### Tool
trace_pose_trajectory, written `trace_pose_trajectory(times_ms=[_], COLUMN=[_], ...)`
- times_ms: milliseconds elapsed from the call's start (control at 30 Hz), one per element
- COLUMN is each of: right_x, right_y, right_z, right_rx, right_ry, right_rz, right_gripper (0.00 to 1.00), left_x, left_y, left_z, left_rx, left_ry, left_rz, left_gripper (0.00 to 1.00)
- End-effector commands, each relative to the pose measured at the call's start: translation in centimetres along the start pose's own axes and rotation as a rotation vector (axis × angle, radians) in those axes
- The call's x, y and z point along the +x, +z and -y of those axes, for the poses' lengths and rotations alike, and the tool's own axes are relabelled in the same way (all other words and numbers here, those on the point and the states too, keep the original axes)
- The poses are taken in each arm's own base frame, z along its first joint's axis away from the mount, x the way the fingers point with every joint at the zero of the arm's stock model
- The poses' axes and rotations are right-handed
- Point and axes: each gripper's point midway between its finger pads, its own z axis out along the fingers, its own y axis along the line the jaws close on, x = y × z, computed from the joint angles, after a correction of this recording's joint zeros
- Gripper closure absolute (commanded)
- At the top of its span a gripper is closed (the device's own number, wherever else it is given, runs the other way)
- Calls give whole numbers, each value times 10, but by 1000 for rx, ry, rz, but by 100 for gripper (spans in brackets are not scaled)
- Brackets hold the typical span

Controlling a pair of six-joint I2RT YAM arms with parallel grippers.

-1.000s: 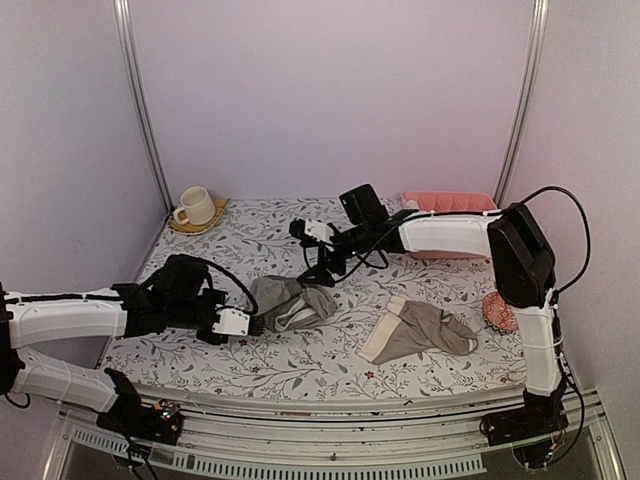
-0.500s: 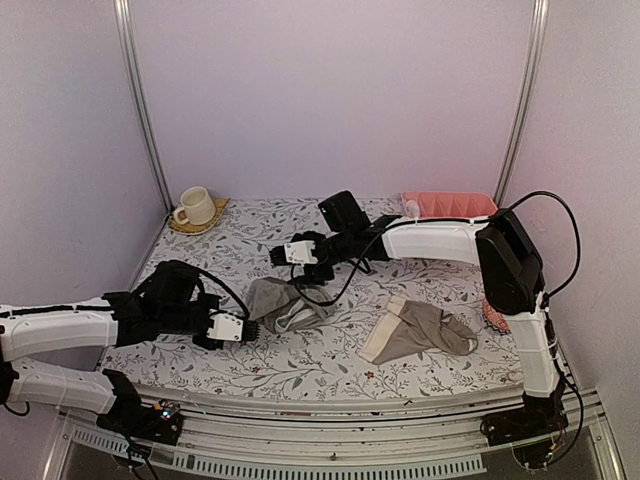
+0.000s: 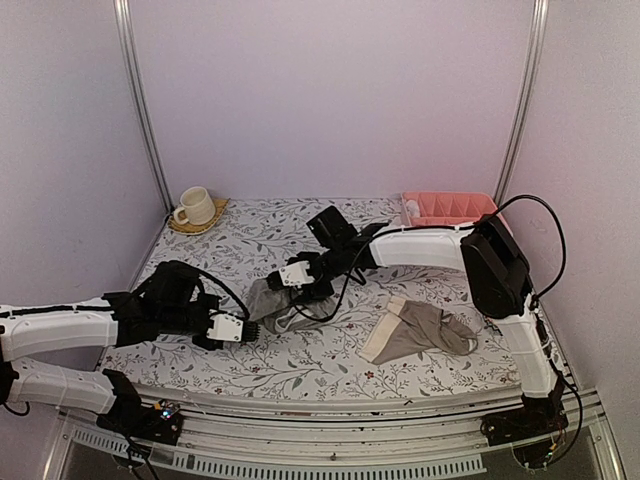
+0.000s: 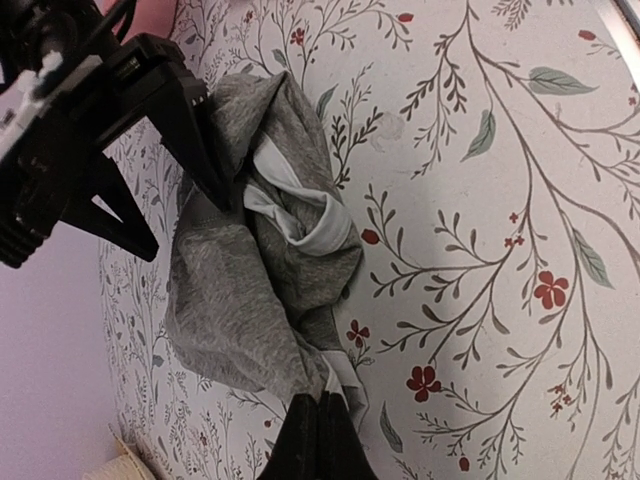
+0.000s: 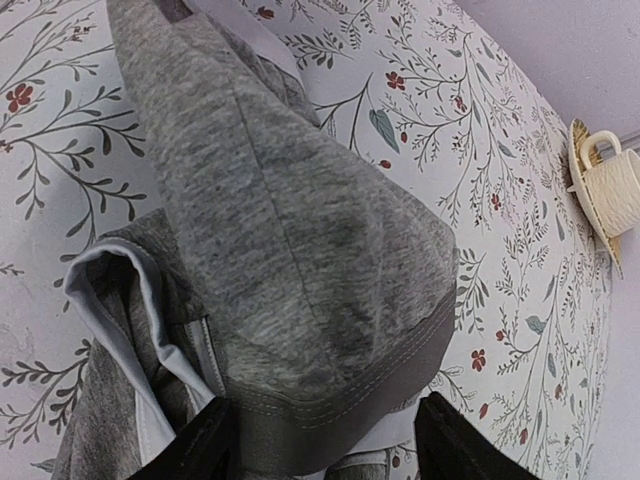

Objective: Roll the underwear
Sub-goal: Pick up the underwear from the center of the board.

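**Top external view**
- Right gripper (image 3: 305, 290): 1 second ago it stood wide over the far side of the table (image 3: 300, 365). It has since travelled left and down onto the grey brief (image 3: 268, 300), its jaws narrowing on the way.
- Left gripper (image 3: 252, 327): position unchanged at the brief's near edge.
- Reading for the task: the far-side grasp is being set up and no roll has been formed yet.
- Taupe brief (image 3: 420, 332): 1 item, flat, well apart to the right, untouched.
- Containers, 2:
  - Pink tray (image 3: 450, 208) at the far right edge, contents not legible from here.
  - Cup (image 3: 195, 207) on a saucer at the far left corner, interior hidden.
  - Neither holds any underwear.

**Left wrist view**
- Left gripper (image 4: 320, 425): pressed fully together, with the near corner of the grey brief (image 4: 250, 290) pinched at its tips.
- The brief lies bunched, with its white edging folded inward.
- Right gripper (image 4: 182, 218): its 2 black fingers are planted on the cloth's far side.

**Right wrist view**
- Right gripper (image 5: 320, 440): half-narrowed, 1 finger on each side of a raised fold of the grey brief (image 5: 300, 260). I cannot tell whether it is clamped yet.
- Cup (image 5: 610, 185): seen at the frame's edge, side-on, contents not visible.
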Motion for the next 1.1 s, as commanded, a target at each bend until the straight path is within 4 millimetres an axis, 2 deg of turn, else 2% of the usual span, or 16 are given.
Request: trace_pose_trajectory(times_ms=[0, 133, 200, 333, 367, 400, 467, 500, 567, 700, 867, 1067], right_x=[-8, -8, -10, -14, -13, -13, -10, -8, -4, -5, -6, -11], right_y=[6, 6, 4, -6, -8, -12, -14, -16, -18, -23, -22, -18], right_z=[-2, -7, -3, 8, 10, 12, 10, 8, 5, 0, 4, 2], right_rx=[-15, -29, -13, 37, 50, 66, 83, 89, 99, 150, 297, 368], right_ry=[-17, -9, -9, 5, 8, 5, 3, -5, -15, -41, -110, -157], right_rz=[5, 0, -9, -30, -37, -43, -63, -74, -91, -89, -113, -106], right_gripper=[49, 84, 95, 97, 95, 83, 51, 43, 34, 25, 24, 26], left_x=[0, 3, 3, 5, 7, 7, 10, 11, 13, 14, 14, 15], left_y=[1, 1, 1, 0, 0, 1, 1, 2, 3, 4, 5, 5], left_z=[8, 8, 6, 0, -2, -3, -5, -6, -5, -5, -5, -5], left_rx=[15, 13, 7, -22, -29, -36, -41, -43, -39, -37, -34, -35], left_ry=[20, 23, 21, 13, 11, 10, 7, 4, 1, -5, -10, -15], left_rz=[-4, -20, -21, -38, -46, -52, -67, -72, -81, -89, -88, -91], left_gripper=[100, 100, 100, 100, 100, 100, 100, 100, 100, 100, 100, 100])
